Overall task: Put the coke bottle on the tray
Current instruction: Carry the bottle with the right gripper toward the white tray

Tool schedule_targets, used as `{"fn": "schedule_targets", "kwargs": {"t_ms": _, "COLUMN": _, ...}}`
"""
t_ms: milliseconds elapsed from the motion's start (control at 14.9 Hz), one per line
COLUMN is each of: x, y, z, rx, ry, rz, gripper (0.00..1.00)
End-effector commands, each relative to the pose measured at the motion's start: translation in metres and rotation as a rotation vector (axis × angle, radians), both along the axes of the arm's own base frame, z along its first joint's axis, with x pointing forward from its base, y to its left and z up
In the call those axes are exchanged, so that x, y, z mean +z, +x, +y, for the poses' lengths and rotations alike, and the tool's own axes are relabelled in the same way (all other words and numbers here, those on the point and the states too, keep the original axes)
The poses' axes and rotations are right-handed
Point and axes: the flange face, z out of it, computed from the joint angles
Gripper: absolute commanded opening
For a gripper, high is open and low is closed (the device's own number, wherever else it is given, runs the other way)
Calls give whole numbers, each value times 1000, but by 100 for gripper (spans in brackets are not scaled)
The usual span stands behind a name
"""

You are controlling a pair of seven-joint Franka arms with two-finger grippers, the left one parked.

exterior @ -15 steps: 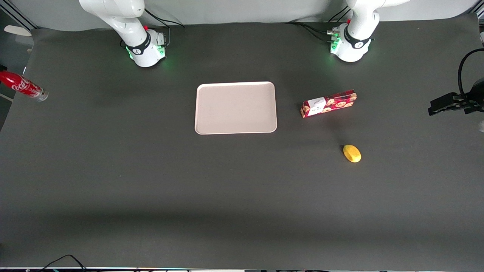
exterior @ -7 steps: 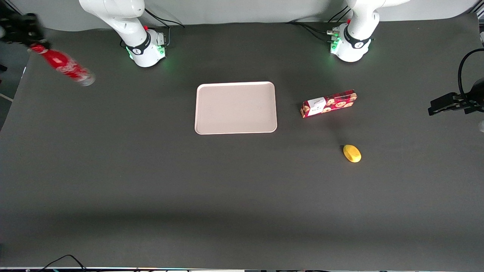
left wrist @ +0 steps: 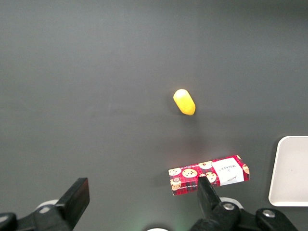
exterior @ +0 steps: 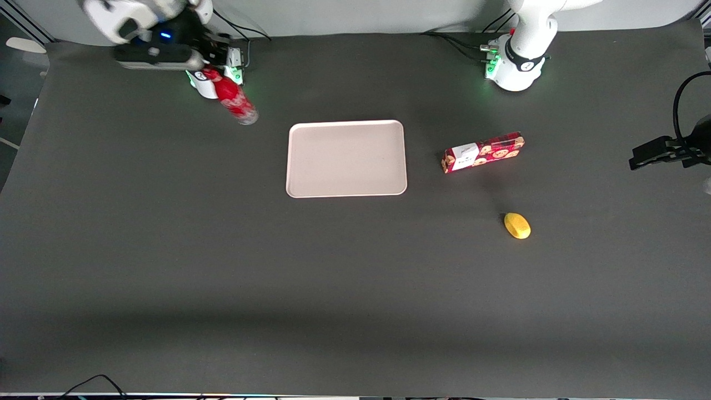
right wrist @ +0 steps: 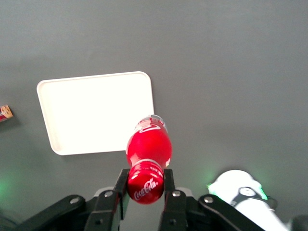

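The coke bottle [exterior: 233,99] is small, slim and red with a silvery base. My right gripper [exterior: 210,71] is shut on its capped end and holds it in the air, base hanging down, near the working arm's base. In the right wrist view the bottle [right wrist: 148,144] sits between the two black fingers [right wrist: 121,184], red cap toward the camera, and the gripper [right wrist: 145,185] grips it at the cap. The pale pinkish-beige tray [exterior: 346,158] lies flat in the middle of the table, bare, a short way sideways from the bottle. It also shows in the right wrist view [right wrist: 86,113].
A long red cookie box [exterior: 482,151] lies beside the tray toward the parked arm's end. A yellow lemon-like object [exterior: 517,225] lies nearer to the front camera than the box. Both show in the left wrist view, box [left wrist: 209,174] and yellow object [left wrist: 184,102]. Dark mat covers the table.
My gripper has carried the bottle from the working arm's edge of the table inward toward the tray. The tray, box and yellow object have not moved.
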Motion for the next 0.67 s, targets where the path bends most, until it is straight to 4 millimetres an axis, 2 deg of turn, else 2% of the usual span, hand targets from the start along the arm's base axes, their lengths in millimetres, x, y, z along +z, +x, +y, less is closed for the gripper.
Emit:
{"fn": "schedule_targets", "kwargs": {"t_ms": 0, "x": -60, "y": 20, "z": 39, "rx": -90, "ry": 42, "rz": 7, "gripper": 11}}
{"fn": "schedule_targets", "kwargs": {"t_ms": 134, "x": -108, "y": 15, "z": 60, "rx": -112, "ry": 44, "rz": -14, "gripper": 11}}
{"fn": "schedule_targets", "kwargs": {"t_ms": 268, "x": -168, "y": 16, "z": 57, "rx": -153, "ry": 45, "rz": -31, "gripper": 11}}
{"fn": "schedule_targets", "kwargs": {"t_ms": 336, "x": -190, "y": 17, "z": 55, "rx": -154, "ry": 41, "rz": -28, "gripper": 11}}
{"fn": "schedule_targets", "kwargs": {"t_ms": 470, "x": -229, "y": 20, "z": 58, "rx": -197, "ry": 33, "rz": 19, "gripper": 11}}
{"fn": "schedule_targets", "kwargs": {"t_ms": 604, "x": -253, "y": 23, "z": 55, "rx": -228, "ry": -3, "rz": 10, "gripper": 12}}
